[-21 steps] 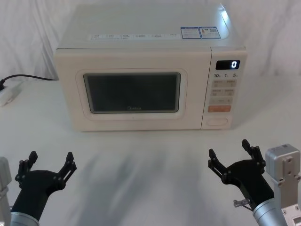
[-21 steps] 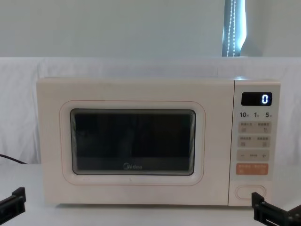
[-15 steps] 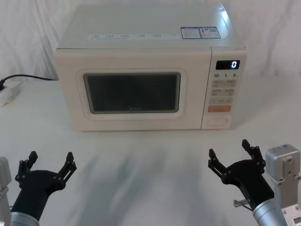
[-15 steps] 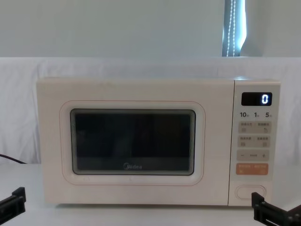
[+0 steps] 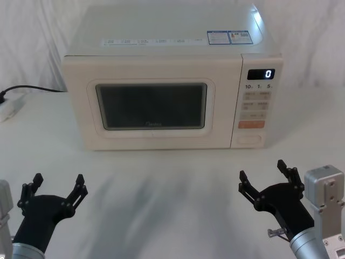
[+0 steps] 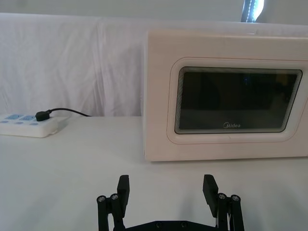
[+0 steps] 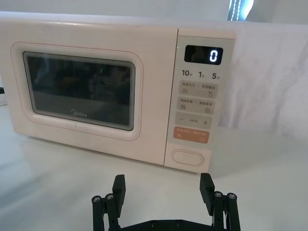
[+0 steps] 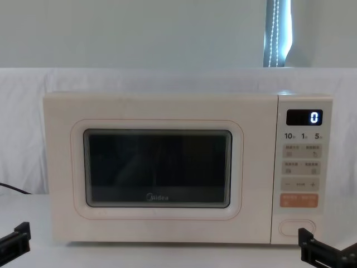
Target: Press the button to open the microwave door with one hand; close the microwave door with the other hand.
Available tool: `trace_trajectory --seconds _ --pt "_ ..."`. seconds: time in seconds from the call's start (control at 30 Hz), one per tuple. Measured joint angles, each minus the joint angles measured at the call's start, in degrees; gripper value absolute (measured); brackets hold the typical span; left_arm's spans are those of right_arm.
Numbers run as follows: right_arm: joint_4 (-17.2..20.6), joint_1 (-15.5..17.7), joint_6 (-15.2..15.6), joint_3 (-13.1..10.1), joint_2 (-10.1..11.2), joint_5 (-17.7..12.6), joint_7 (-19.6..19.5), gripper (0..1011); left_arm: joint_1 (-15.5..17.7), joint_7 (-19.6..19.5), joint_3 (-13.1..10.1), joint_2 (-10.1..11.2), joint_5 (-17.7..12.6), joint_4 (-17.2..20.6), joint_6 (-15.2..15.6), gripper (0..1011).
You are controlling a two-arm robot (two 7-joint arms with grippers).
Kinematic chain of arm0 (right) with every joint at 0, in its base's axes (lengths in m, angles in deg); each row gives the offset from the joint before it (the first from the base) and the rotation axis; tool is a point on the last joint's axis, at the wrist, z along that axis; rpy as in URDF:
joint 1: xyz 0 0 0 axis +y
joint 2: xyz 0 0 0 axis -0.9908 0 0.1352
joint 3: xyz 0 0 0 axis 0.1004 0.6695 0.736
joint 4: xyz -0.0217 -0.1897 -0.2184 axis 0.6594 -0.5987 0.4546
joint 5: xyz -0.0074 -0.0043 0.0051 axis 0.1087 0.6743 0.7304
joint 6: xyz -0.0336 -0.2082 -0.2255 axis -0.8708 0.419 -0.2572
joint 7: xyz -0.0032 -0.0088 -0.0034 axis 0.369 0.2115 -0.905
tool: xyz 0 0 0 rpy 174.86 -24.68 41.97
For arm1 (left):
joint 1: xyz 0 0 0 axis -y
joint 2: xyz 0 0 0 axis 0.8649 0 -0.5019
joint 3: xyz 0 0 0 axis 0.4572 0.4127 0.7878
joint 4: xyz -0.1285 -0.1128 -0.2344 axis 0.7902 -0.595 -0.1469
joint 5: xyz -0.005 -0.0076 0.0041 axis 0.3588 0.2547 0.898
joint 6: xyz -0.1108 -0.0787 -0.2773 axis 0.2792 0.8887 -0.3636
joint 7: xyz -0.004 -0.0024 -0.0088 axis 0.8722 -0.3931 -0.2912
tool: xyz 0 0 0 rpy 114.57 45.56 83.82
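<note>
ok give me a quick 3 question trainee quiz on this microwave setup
1. True or false: the microwave door is shut.
2. Which key sits lowest on the keypad panel? A. the orange key B. the button C. the display
3. Fill in: the left gripper and right gripper both have their fingers ____.

Key: 1 true; 2 B; 3 open.

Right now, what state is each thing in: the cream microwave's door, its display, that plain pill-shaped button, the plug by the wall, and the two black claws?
Wide cream microwave door: shut, flush with the front.
Digital display: lit, reading 0.
Cream pill-shaped button: untouched.
Black plug: seated in the white power strip.
Left gripper: open, low before the microwave.
Right gripper: open, low before the keypad.
</note>
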Motion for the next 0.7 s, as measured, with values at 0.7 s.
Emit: trace_trajectory --seconds 0.7 --pt "0.0 0.0 0.0 0.0 0.0 0.0 0.0 1002 0.0 0.0 0.0 0.0 0.0 0.0 0.0 1001"
